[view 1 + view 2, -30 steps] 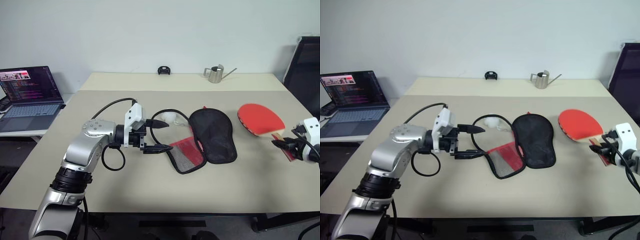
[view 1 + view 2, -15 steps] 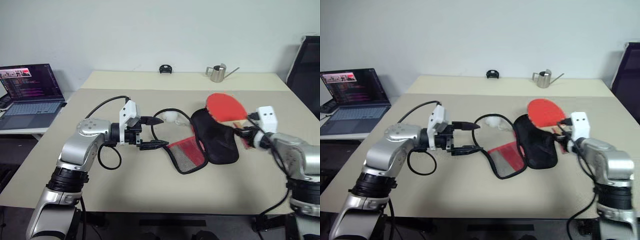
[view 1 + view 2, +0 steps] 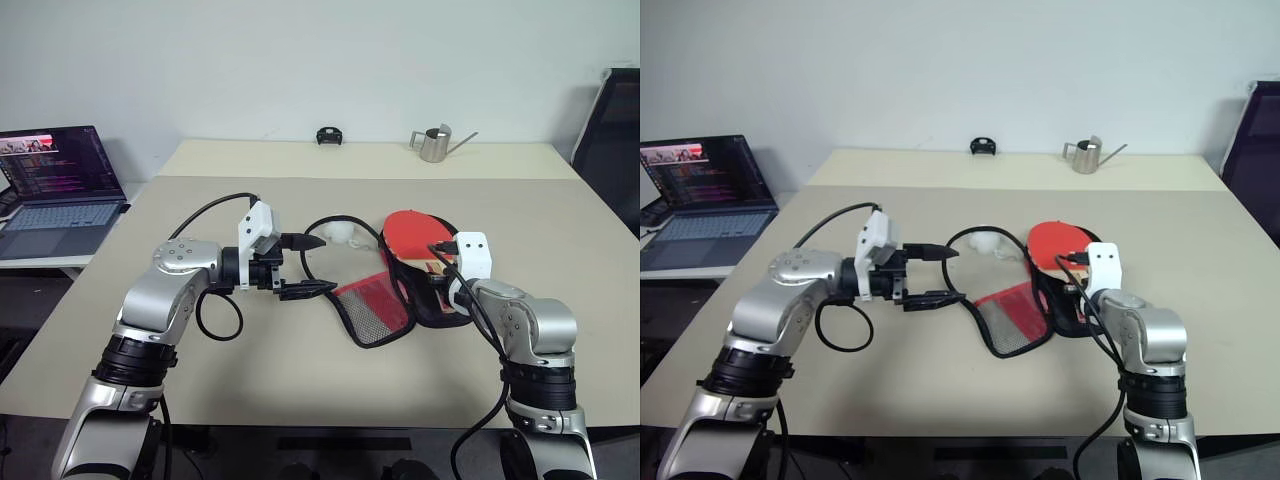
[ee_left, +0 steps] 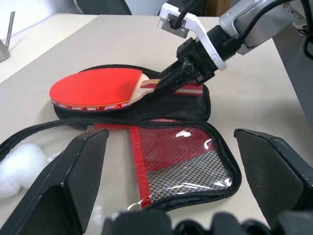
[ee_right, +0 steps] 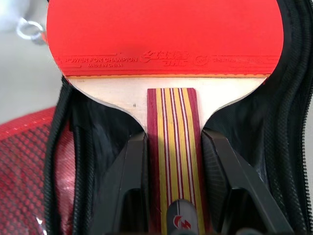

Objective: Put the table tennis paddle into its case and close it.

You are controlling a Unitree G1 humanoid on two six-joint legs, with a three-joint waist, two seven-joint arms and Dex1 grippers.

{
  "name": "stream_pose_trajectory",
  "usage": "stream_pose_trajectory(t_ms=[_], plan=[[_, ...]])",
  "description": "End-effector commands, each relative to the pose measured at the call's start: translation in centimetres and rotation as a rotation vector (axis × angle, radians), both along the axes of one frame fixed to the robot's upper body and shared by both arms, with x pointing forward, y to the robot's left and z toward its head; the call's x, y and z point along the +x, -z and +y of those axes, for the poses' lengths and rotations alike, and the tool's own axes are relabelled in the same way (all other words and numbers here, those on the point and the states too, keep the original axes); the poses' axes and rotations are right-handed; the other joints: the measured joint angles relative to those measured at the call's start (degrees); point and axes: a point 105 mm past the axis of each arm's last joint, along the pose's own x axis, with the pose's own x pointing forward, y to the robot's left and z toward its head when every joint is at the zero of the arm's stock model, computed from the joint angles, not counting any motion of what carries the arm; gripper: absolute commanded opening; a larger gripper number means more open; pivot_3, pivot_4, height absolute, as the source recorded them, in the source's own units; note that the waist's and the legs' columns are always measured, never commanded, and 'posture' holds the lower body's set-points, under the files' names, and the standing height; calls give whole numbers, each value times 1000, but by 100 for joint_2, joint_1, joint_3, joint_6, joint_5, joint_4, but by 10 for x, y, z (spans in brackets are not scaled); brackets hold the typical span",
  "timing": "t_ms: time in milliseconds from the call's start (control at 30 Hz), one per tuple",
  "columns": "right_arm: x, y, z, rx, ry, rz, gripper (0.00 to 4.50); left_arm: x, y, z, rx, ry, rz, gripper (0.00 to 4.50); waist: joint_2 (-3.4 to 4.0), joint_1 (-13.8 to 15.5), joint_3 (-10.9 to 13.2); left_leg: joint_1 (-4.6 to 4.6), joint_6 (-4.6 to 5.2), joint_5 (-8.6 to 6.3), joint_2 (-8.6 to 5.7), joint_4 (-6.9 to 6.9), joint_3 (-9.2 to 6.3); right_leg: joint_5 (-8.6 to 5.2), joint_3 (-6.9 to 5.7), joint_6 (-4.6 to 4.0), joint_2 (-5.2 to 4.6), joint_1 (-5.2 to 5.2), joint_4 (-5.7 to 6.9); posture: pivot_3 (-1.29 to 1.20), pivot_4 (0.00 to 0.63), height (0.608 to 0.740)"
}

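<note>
the beige worktop is spread with the case, unzipped, its black half beneath the right fingers. the table tennis paddle is clamped at the handle between them, above that half. the left fingers are spread wide, empty, beside the mesh flap.

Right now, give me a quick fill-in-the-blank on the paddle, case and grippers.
1. The right gripper holds the paddle by its ____.
2. The paddle's red face is over the ____ half of the open case.
3. The left gripper is ____ and holds nothing.
4. The white fluffy ball lies on the ____.

Missing words: handle; black; open; table
</note>
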Motion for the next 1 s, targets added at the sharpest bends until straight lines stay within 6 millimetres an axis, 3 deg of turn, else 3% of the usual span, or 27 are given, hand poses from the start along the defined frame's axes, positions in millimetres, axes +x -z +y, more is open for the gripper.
stream_pose_trajectory(t_ms=[33, 500, 833, 1000], plan=[[-2, -13, -2, -33, 9, -80, 1109, -2, -13, 4, -14, -10, -63, 4500, 0, -1, 0, 0, 0, 0, 0, 0, 0, 0, 0, 0, 0, 0, 0, 0, 150, 740], [-2, 0, -13, -104, 43, -83, 1109, -2, -12, 2, -14, -3, -63, 4500, 1, -1, 0, 1, 0, 0, 0, 0, 0, 0, 0, 0, 1, 0, 0, 0, 150, 740], [-1, 6, -4, -88, 12, -69, 1109, -2, -11, 3, -12, -5, -61, 4500, 1, -1, 0, 2, 0, 0, 0, 0, 0, 0, 0, 0, 1, 0, 1, 0, 150, 740], [-2, 1, -3, -102, 4, -88, 2630, -2, -10, 3, -8, -7, -62, 4500, 1, -2, -1, 2, 0, 0, 0, 0, 1, 0, 1, 0, 1, 0, 2, 0, 150, 740]])
